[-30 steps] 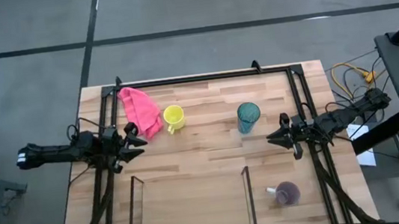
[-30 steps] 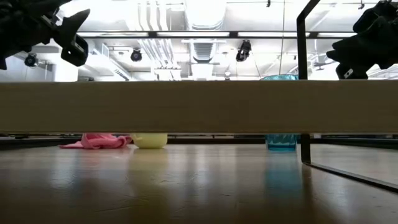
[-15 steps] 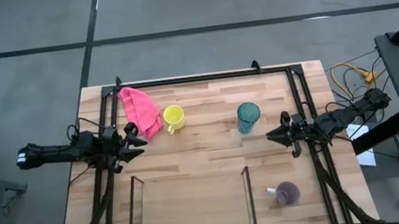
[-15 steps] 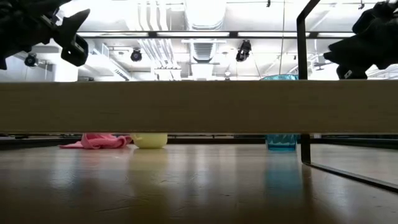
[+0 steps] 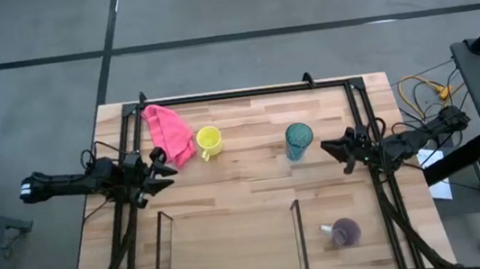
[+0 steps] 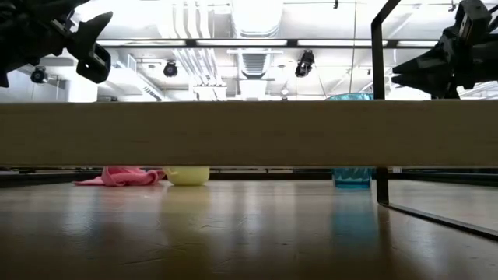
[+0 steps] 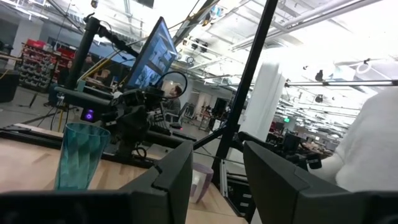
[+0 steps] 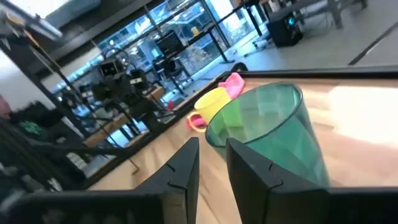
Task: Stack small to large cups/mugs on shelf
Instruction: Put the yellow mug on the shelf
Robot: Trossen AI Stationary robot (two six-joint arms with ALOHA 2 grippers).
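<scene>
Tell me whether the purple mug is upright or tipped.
Upright: the purple mug shows its round open mouth from above, handle sideways, on the table right of the shelf.

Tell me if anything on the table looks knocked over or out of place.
The purple mug stands upright, right of the shelf. The yellow mug and teal tumbler stand upright, and a pink cloth sits crumpled beside the yellow mug.

The wood table (image 5: 246, 188) carries a yellow mug (image 5: 209, 140), teal tumbler (image 5: 299, 139), purple mug (image 5: 345, 231), pink cloth (image 5: 167, 131) and shelf (image 5: 230, 244).
</scene>
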